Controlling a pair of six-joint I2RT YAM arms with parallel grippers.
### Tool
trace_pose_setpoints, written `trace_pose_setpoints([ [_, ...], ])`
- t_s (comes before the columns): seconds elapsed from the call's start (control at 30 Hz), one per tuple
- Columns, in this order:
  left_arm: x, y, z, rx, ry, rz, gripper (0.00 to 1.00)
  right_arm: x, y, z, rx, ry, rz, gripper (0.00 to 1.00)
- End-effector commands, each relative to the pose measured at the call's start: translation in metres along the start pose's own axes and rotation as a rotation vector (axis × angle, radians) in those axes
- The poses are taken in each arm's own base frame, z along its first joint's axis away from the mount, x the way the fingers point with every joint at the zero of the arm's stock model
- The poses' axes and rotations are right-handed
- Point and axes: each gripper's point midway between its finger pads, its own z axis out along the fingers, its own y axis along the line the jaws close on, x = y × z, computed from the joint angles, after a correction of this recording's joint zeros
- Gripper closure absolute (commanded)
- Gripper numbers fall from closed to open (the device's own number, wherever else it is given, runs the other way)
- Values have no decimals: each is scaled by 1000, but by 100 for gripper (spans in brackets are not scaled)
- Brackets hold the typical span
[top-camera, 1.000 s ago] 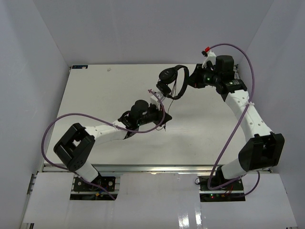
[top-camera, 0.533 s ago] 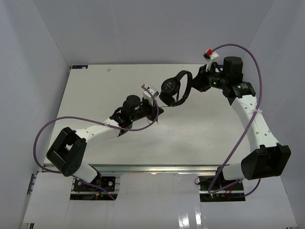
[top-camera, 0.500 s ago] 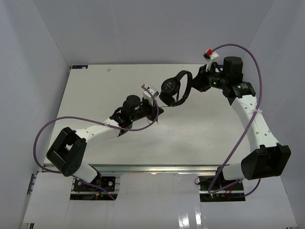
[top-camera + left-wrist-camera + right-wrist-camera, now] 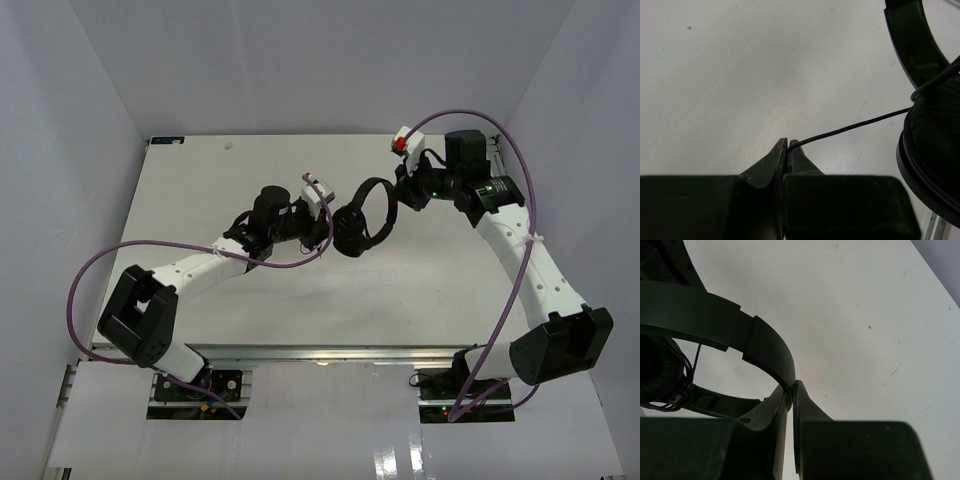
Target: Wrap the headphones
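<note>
The black headphones (image 4: 362, 215) hang above the table's middle, held between both arms. My right gripper (image 4: 396, 193) is shut on the headband (image 4: 765, 347), which curves out of its jaws to the left. My left gripper (image 4: 325, 222) is shut on the thin black cord (image 4: 850, 128). The cord runs taut from the closed jaws up right to an earcup (image 4: 935, 150). The headband also shows at the top right of the left wrist view (image 4: 912, 40). An earcup (image 4: 660, 365) sits at the left edge of the right wrist view. The plug is out of view.
The white table (image 4: 200, 190) is walled by grey panels on the left, back and right. Purple arm cables (image 4: 130, 255) loop beside each arm. The arm bases stand at the near edge.
The right gripper moved the headphones toward the near side. The right gripper turned with the headband. The left wrist turned and moved closer to the earcups.
</note>
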Motion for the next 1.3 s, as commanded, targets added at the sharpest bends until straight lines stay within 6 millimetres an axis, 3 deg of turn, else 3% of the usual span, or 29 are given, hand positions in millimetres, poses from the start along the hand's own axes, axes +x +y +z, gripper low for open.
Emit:
trace_pose_setpoints([
  [0.0,27,22,4,-44,92,80,88,27,1,11,5,92,-80,92],
  [0.2,53,52,24,-113,151,106,84,58,-3,48,12,188,-111,92],
  [0.53,65,99,47,-142,179,85,80,91,-30,111,29,321,-85,92],
  [0.7,74,121,49,-163,202,75,76,104,-40,129,41,360,-69,92],
  [1.17,63,154,56,-169,202,32,70,119,-61,166,105,448,-7,92],
  [1.27,49,154,57,-160,173,27,71,118,-63,169,123,458,-8,92],
])
